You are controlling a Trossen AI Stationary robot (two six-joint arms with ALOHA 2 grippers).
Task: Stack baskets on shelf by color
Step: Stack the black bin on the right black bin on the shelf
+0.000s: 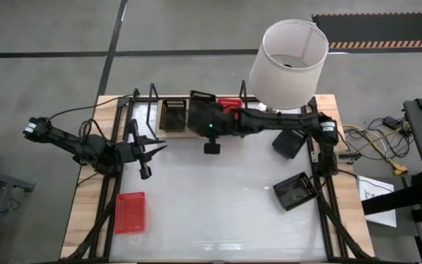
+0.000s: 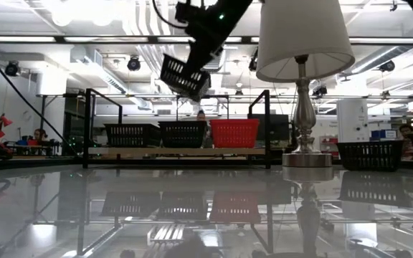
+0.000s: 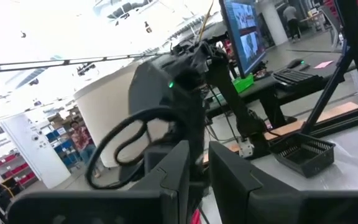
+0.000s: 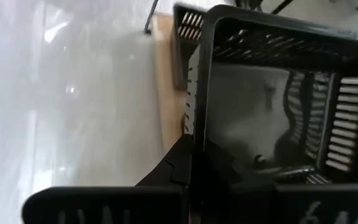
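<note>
A light-wood shelf (image 2: 178, 151) stands along the table's far edge. Two black baskets (image 2: 131, 134) (image 2: 183, 134) and a red basket (image 2: 235, 132) stand side by side on its plank. My right gripper (image 2: 201, 39) is shut on another black basket (image 2: 185, 75), held high above the shelf's middle basket; in the high view this basket (image 1: 198, 101) hides that one. My left gripper (image 1: 145, 154) hovers at the table's left, fingers close together with nothing between them. A red basket (image 1: 130, 211) lies on the table near the front left. My right gripper pinches one wall of the black basket near its rim (image 4: 195, 134), one finger inside the basket and one outside. The fingers slant down from the table's right side. The basket hangs tilted below them (image 2: 181, 79), lifted clear of the shelf and the baskets on it.
A lamp with a white shade (image 1: 288, 62) stands at the far right, its base (image 2: 303, 154) beside the shelf's right end. Two black baskets (image 1: 295, 191) (image 1: 289, 141) lie on the right side of the table. Black frame rods run along both table sides.
</note>
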